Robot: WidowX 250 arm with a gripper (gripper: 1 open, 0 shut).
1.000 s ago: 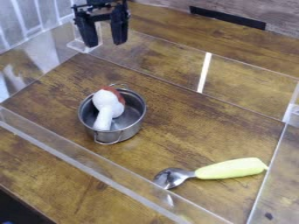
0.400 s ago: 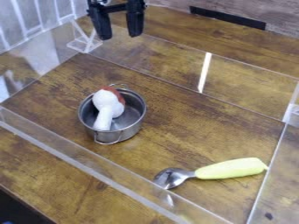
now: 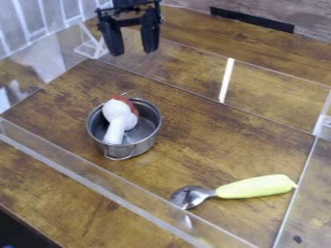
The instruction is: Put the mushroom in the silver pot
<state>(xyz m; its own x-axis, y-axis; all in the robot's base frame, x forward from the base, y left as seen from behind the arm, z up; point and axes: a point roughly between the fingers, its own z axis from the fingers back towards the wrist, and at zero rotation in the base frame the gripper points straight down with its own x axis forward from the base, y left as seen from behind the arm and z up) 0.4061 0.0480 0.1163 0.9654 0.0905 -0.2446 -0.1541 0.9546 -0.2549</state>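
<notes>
Mushroom [image 3: 119, 115]: seated inside the silver pot [image 3: 139, 148], stem toward 6 o'clock, cap toward 12. The pot wall apparently props the stem, keeping the part tilted. Spoon [image 3: 237, 192]: on the surface [image 3: 195, 218] at 4 o'clock from the pot. Tool [image 3: 132, 42]: beyond the pot at 12 o'clock, fingers apart, presumably for clearance; placement appears complete.

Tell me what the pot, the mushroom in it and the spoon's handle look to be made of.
Silver pot: shiny metal, likely steel, going by the bright highlights on its wall and rim. Mushroom: smooth white stem and red-brown cap with a soft sheen, perhaps plastic; painted wood is possible. Spoon handle: yellow-green, evenly coloured, probably plastic.
</notes>
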